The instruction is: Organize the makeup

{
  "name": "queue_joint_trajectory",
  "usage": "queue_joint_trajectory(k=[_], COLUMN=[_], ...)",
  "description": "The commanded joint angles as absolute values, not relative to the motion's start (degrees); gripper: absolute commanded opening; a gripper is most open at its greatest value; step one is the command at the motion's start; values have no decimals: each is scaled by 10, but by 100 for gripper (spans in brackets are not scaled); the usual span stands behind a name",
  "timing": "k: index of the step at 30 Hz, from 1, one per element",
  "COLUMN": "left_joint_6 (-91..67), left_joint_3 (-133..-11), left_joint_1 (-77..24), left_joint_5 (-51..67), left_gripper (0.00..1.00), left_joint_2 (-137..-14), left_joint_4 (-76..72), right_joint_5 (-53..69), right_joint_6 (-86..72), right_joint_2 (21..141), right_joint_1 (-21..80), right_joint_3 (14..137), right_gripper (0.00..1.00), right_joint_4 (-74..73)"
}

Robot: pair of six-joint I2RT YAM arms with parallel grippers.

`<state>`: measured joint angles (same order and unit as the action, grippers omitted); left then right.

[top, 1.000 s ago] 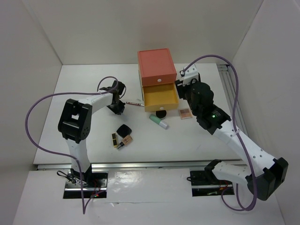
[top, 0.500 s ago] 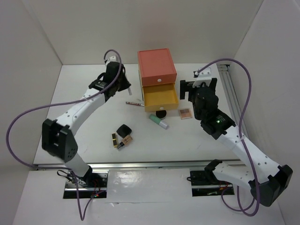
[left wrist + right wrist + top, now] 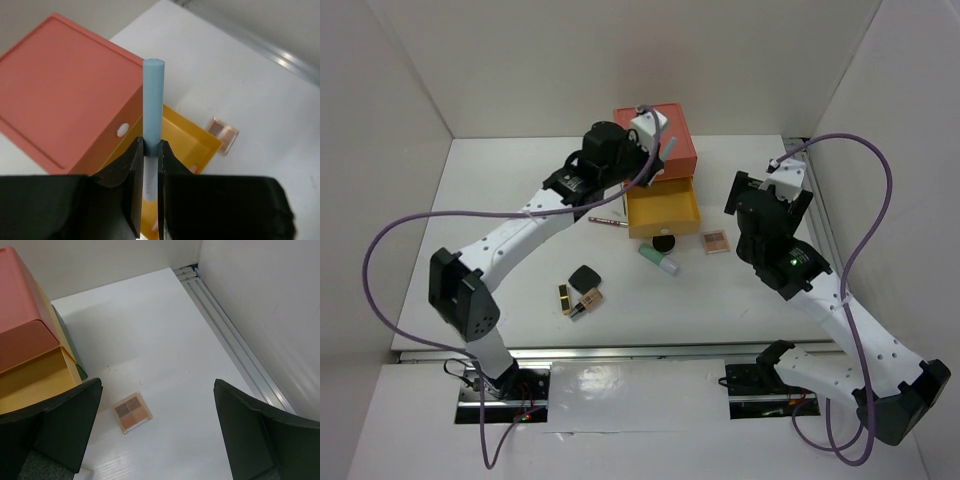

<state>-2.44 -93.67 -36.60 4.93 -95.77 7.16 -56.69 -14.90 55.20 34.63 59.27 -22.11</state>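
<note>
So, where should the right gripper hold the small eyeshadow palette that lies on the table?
Probably by two opposite side edges of the palette, coming straight down from above. It is thin and lies flat on the table, so only its edges offer a hold; turn the jaws to match its slanted sides.

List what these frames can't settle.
Top view: the rear of the yellow drawer sits under the coral box. The green tier is hidden beneath it and shows only as a sliver in the right wrist view.
Top view: the lipstick and its neighbour are too small to tell if they touch.
</note>
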Motion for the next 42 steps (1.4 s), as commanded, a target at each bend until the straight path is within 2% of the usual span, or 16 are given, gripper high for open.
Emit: queue_joint_trajectory(k=[1, 4, 9, 12, 13, 15, 17, 20, 23, 26, 27, 28, 31, 35, 39, 42], left_joint_6=[70, 98, 98, 98, 98, 98, 92, 92, 75, 49, 38, 6, -83, -359, -513, -586], left_joint_3=[-981, -988, -1035, -1035, -1035, -1035, -1035, -1035, -1030, -1011, -986, -970, -902, -820, -695, -629], left_joint_1=[-386, -391, -396, -396, -396, -396, -396, -396, -396, -396, -396, -396, -377, -324, -244, -195], left_joint_5=[87, 74, 30, 30, 24, 18, 18, 18, 18, 5, -20, -35, -116, -237, -285, -285], left_gripper=[1, 1, 16, 37, 40, 54, 54, 65, 66, 78, 95, 100, 100, 100, 100, 100], left_joint_2=[-1002, -1037, -1082, -1082, -1087, -1087, -1087, -1082, -1064, -1007, -986, -940, -863, -751, -662, -608], left_joint_4=[98, 98, 133, 138, 138, 138, 138, 138, 143, 135, 128, 128, 141, 283, 392, 465], right_joint_5=[-594, -546, -432, -375, -354, -339, -322, -300, -262, -196, -173, -152, -78, -89, 13, 29], right_joint_6=[-176, -170, -152, -152, -152, -144, -133, -120, -92, -42, -26, 6, 75, 177, 231, 261], right_joint_2=[549, 549, 555, 565, 570, 577, 577, 577, 577, 582, 588, 593, 631, 704, 824, 895], right_joint_1=[345, 311, 211, 163, 154, 140, 140, 140, 140, 163, 173, 200, 276, 387, 411, 441], right_joint_3=[620, 620, 620, 620, 626, 626, 631, 631, 631, 652, 659, 659, 678, 726, 807, 886], right_gripper=[100, 100, 100, 100, 100, 100, 100, 100, 100, 100, 100, 100, 100, 100, 100, 92], right_joint_4=[-249, -249, -243, -248, -248, -253, -253, -247, -229, -208, -194, -186, -172, -172, -194, -241])
